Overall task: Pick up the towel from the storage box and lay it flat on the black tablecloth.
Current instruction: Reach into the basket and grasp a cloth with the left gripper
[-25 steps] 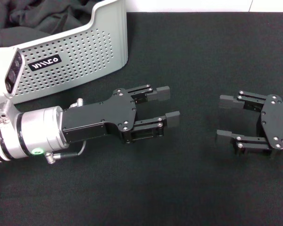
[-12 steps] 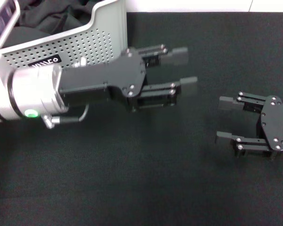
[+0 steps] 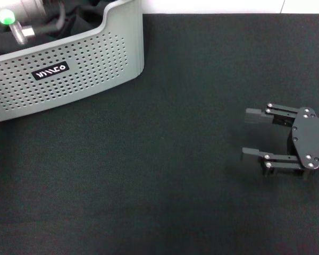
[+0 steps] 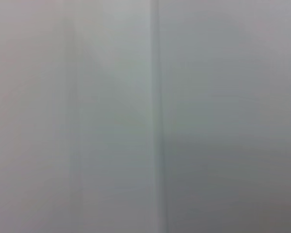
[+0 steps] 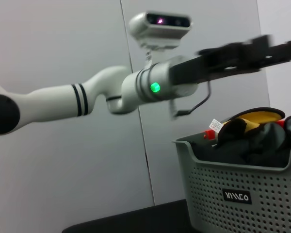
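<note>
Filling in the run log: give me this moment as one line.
phase: reaching | left gripper: above storage box | towel: in box among black cloths | right gripper: open, idle over black tablecloth

black label (image 3: 51,70) on storage box (image 3: 95,58), white stylised lettering, not clearly readable

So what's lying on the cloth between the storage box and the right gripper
Nothing. In the head view only bare black tablecloth stretches between the storage box and the right gripper, which is held open above the cloth.
</note>
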Available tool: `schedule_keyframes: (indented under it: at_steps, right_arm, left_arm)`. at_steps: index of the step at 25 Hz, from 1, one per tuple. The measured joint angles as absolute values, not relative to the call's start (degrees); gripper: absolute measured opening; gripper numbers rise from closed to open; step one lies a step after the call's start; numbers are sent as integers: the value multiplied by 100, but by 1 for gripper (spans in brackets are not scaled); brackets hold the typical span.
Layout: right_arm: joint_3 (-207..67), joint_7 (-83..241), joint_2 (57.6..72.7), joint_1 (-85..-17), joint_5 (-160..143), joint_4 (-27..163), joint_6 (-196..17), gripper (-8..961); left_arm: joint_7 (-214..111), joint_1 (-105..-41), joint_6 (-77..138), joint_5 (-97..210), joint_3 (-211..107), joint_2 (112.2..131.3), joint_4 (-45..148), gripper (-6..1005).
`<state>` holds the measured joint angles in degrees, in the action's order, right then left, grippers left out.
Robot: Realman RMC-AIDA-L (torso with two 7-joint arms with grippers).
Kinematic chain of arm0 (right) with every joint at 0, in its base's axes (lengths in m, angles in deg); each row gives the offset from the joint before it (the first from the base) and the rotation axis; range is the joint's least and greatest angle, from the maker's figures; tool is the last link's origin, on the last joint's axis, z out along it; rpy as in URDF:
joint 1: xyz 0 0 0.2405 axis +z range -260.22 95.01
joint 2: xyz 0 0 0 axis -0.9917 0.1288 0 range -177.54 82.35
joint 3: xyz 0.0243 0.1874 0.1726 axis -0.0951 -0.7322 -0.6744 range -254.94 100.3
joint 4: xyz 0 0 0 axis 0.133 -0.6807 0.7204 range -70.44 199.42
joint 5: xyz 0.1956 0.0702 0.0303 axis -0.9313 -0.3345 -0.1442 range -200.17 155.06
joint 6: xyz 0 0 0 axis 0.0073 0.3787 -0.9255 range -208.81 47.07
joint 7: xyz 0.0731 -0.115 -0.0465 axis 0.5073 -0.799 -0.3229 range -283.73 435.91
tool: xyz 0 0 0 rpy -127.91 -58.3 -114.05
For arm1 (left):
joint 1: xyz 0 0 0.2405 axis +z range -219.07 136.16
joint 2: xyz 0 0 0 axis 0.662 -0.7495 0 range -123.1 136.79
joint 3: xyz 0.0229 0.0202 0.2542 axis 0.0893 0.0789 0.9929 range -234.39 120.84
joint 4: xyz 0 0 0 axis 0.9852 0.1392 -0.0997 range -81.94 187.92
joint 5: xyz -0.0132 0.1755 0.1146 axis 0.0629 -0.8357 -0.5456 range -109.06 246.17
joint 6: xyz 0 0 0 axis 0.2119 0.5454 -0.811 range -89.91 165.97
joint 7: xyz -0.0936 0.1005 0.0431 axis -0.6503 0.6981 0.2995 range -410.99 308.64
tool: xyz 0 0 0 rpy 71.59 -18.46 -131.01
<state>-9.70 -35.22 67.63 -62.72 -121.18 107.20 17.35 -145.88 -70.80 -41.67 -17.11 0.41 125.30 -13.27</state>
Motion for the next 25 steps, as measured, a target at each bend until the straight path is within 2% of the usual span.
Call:
schedule_keyframes:
  at_steps: [9, 13, 18, 21, 25]
  right_arm:
    - [-1000, -3561, 6758, -6082, -12093, 10712, 1469, 717]
    - [-1016, -3659, 6744, -5991, -12093, 10676, 1331, 714]
    - [-1015, -3677, 6732, -5880, -12059, 10667, 1066, 710]
    - [-1015, -3679, 6733, -5827, -12028, 10662, 989, 707]
    - [-1020, -3681, 6743, -5821, -11992, 10658, 985, 704]
  left_arm:
    - [-14942, -7426, -3040, -3078, -747, 12493, -1916, 689]
    - [-15070, -7181, -2808, -3436, -938, 12501, -2455, 686]
    - [-15589, -6829, -2088, -4716, -870, 12678, -3355, 684]
    - [-16013, -6541, -1539, -5500, -594, 12693, -3766, 682]
    - [-16282, -6468, -1390, -6023, -537, 12692, -3927, 680]
